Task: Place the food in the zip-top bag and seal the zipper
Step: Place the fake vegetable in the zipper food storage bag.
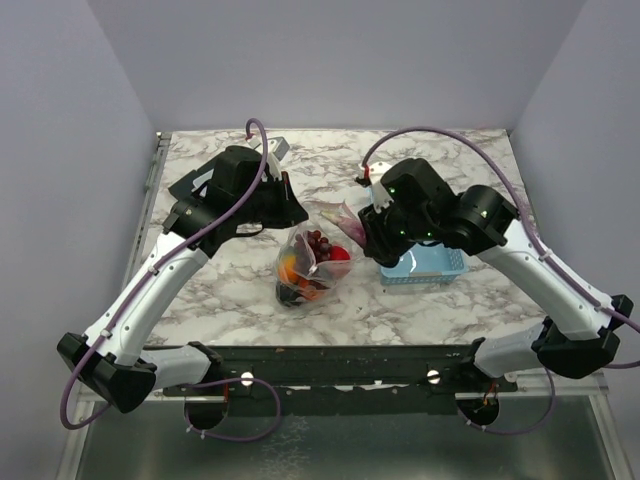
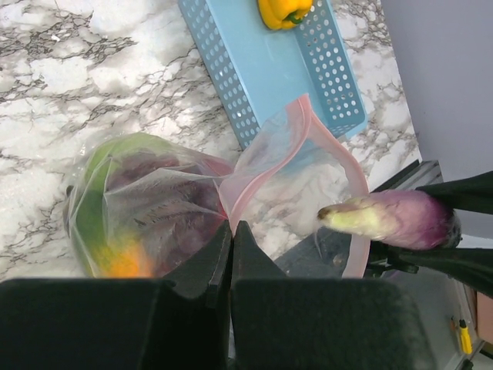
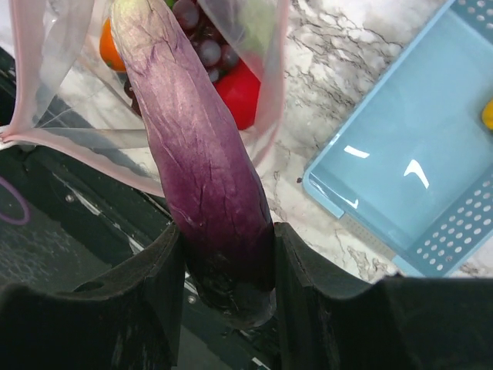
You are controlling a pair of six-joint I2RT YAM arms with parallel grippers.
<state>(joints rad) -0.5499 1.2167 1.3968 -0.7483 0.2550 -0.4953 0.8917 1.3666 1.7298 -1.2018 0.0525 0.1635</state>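
Note:
The clear zip-top bag (image 1: 305, 262) lies mid-table with its mouth raised; it shows in the left wrist view (image 2: 146, 204) and the right wrist view (image 3: 73, 89). Inside are a red tomato (image 3: 239, 92), dark grapes (image 3: 202, 48), an orange piece (image 3: 112, 52) and a green piece (image 2: 96, 173). My left gripper (image 2: 232, 225) is shut on the pinkish-red zipper (image 2: 262, 173), holding the mouth open. My right gripper (image 3: 229, 231) is shut on a purple eggplant (image 3: 196, 154), whose pale tip (image 2: 350, 218) points into the bag's mouth. A yellow piece (image 2: 283, 11) lies in the basket.
A light-blue slotted basket (image 1: 425, 265) stands right of the bag, under my right arm; it also shows in the left wrist view (image 2: 254, 62) and the right wrist view (image 3: 400, 177). The black frame rail (image 1: 330, 360) runs along the table's near edge.

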